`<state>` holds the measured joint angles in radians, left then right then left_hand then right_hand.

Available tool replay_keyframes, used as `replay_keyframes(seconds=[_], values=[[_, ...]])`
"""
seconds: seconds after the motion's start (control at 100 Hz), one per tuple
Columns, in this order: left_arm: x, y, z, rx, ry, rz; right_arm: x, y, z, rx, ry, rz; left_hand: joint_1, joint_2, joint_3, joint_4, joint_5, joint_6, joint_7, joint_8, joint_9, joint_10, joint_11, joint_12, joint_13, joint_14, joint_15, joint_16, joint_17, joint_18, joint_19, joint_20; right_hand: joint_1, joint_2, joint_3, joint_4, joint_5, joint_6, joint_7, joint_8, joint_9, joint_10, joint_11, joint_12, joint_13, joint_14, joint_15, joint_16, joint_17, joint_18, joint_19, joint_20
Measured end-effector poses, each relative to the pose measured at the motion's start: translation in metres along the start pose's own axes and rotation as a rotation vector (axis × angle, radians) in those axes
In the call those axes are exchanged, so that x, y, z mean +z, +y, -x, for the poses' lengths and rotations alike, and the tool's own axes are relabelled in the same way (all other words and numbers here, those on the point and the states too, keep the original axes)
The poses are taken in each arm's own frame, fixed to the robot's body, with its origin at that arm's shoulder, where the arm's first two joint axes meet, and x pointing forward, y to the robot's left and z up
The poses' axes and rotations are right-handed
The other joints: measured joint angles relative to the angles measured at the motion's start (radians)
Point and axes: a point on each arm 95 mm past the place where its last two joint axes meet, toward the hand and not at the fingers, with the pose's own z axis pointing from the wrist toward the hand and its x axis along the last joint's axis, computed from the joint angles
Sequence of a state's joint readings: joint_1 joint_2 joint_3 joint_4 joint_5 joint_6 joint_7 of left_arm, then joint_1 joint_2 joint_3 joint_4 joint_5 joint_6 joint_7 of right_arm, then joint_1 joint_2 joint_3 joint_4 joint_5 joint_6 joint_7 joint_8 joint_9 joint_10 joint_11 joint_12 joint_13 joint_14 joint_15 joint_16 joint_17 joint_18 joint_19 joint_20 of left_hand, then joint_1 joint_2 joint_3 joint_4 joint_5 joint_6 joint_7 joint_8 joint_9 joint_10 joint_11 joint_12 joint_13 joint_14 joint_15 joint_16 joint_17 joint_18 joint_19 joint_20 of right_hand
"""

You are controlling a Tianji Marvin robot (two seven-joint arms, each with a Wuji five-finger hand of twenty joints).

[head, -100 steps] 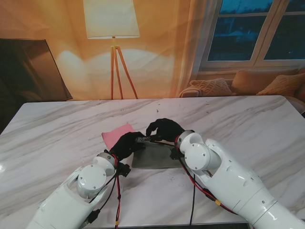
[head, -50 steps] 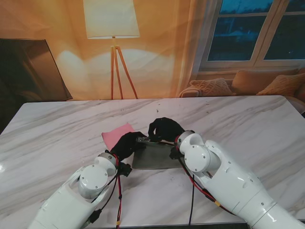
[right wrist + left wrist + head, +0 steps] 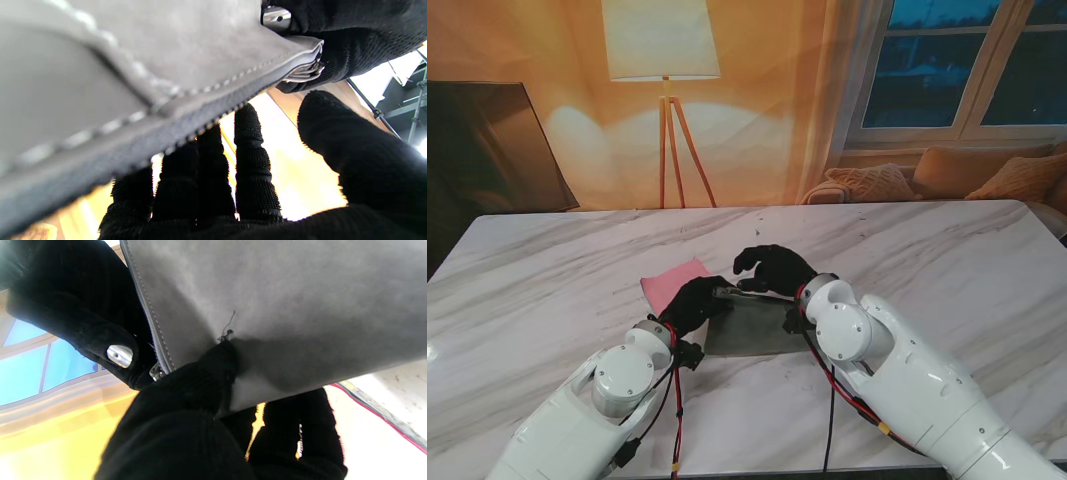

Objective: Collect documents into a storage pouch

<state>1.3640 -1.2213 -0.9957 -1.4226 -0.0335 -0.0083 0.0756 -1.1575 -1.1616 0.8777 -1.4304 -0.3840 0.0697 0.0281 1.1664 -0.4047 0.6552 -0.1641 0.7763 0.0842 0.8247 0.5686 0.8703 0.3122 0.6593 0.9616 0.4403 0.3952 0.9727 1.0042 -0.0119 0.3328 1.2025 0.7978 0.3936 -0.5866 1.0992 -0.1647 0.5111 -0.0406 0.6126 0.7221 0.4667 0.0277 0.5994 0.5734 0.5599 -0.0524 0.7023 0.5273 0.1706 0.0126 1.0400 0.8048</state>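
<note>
A white marble table point(image 3: 947, 250) fills the stand's view, its far edge running beneath a lamp and a window. Both white arms are seen to rise from the near edge and to meet at about the middle of the table top.

A grey zip pouch point(image 3: 749, 327) is observed held up by its far left corner near the middle of the table, somewhat closer to the near edge than to the far one. In the left wrist view the pouch point(image 3: 283, 303) shows a suede-like face and a stitched zip edge. In the right wrist view its toothed zip edge point(image 3: 186, 130) is seen close to, with thin pale sheet edges, possibly documents, showing at one corner of its mouth; this cannot be confirmed.

A pink sheet point(image 3: 672, 283) is noted flat on the table, just left of the pouch and slightly farther from me, partly covered by the left hand.

The left hand point(image 3: 695, 304), black-gloved, is found closed on the pouch's far left corner. In the left wrist view its fingertips point(image 3: 213, 373) are pressed against the pouch face and zip edge, so the corner is pinched.

The right hand point(image 3: 772, 269), also black-gloved, is held over the pouch's far edge with fingers spread and curved. In the right wrist view its fingers point(image 3: 253, 173) are seen extended beyond the zip edge, apart from one another, with nothing grasped.
</note>
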Motion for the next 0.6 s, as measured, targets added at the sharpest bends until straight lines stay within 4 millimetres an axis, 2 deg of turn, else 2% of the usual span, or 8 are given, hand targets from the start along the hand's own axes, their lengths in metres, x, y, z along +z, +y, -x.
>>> replay_keyframes(seconds=[0.09,0.21,0.32,0.39,0.44,0.5,0.6], values=[[0.000,0.000,0.000,-0.002,0.001,0.001,0.000,-0.002,-0.002,-0.009,0.005,-0.011,0.000,0.000,0.000,0.000,-0.002,0.000,0.000,0.004,0.000,0.006,0.012,0.000,0.010,0.000,0.014,0.012,0.000,0.002,0.004,0.010,0.000,-0.017,0.000,0.000,-0.006,0.002,-0.026,-0.028,0.000,0.000,0.002,0.000,0.000,0.000,0.003,0.000,0.000,0.000,0.000,0.000],[0.001,0.000,-0.001,-0.014,0.001,-0.002,0.002,-0.008,-0.005,-0.023,0.016,-0.040,-0.004,0.000,0.001,0.000,-0.013,0.001,0.003,0.007,0.000,0.009,0.038,0.001,0.036,0.000,0.039,0.031,0.004,0.008,0.013,0.022,0.000,-0.041,0.000,0.000,0.098,0.002,-0.014,-0.033,-0.009,0.008,0.003,0.000,-0.005,0.000,0.003,0.000,0.000,0.000,-0.001,0.000],[0.001,0.001,-0.001,-0.022,0.001,-0.002,0.004,-0.010,-0.007,-0.031,0.020,-0.049,-0.004,0.000,0.001,0.000,-0.013,0.014,0.006,0.007,0.000,0.021,0.068,0.001,0.048,0.000,0.070,0.050,0.013,0.013,0.022,0.041,0.002,-0.057,0.003,-0.004,0.116,0.027,0.012,-0.033,-0.009,0.010,0.004,0.000,-0.005,0.000,0.003,0.000,0.000,0.000,-0.001,0.000],[0.001,0.002,0.000,-0.028,-0.001,-0.001,0.005,-0.011,-0.008,-0.041,0.022,-0.051,-0.004,-0.002,0.001,0.000,-0.012,0.015,0.008,0.007,0.000,0.023,0.089,0.001,0.048,0.000,0.087,0.063,0.015,0.014,0.024,0.062,0.024,-0.078,0.003,-0.072,0.130,0.029,0.071,-0.089,-0.008,0.012,0.004,0.000,-0.005,0.000,0.004,0.000,0.000,0.000,-0.001,0.000],[0.000,0.002,0.000,-0.030,-0.002,0.001,0.005,-0.011,-0.008,-0.044,0.022,-0.052,-0.004,-0.003,0.001,0.000,-0.011,0.015,0.015,0.003,0.000,0.024,0.091,0.001,0.048,0.001,0.088,0.069,0.015,0.014,0.024,0.064,0.045,-0.078,0.004,-0.097,0.139,0.032,0.110,-0.126,-0.008,0.014,0.004,0.000,-0.005,0.000,0.004,0.000,0.000,0.000,-0.001,0.000],[0.000,0.003,0.000,-0.031,-0.001,0.003,0.006,-0.011,-0.008,-0.045,0.021,-0.051,-0.004,-0.006,0.001,0.000,-0.008,0.012,0.019,-0.001,0.000,0.025,0.100,0.001,0.048,0.001,0.094,0.073,0.015,0.014,0.024,0.073,0.053,-0.079,0.003,-0.098,0.139,0.032,0.176,-0.164,-0.002,0.014,0.004,-0.001,-0.003,0.000,0.004,0.000,0.002,0.000,-0.001,0.000],[0.000,0.004,0.000,-0.028,0.001,0.002,0.006,-0.011,-0.008,-0.045,0.020,-0.049,-0.004,-0.006,0.001,0.000,-0.007,0.010,0.025,-0.001,0.000,0.027,0.105,0.001,0.048,0.001,0.094,0.073,0.015,0.014,0.024,0.074,0.053,-0.079,0.003,-0.107,0.140,0.032,0.224,-0.163,0.013,0.015,0.011,-0.004,-0.001,0.000,0.004,0.000,0.005,0.000,-0.001,0.000]])
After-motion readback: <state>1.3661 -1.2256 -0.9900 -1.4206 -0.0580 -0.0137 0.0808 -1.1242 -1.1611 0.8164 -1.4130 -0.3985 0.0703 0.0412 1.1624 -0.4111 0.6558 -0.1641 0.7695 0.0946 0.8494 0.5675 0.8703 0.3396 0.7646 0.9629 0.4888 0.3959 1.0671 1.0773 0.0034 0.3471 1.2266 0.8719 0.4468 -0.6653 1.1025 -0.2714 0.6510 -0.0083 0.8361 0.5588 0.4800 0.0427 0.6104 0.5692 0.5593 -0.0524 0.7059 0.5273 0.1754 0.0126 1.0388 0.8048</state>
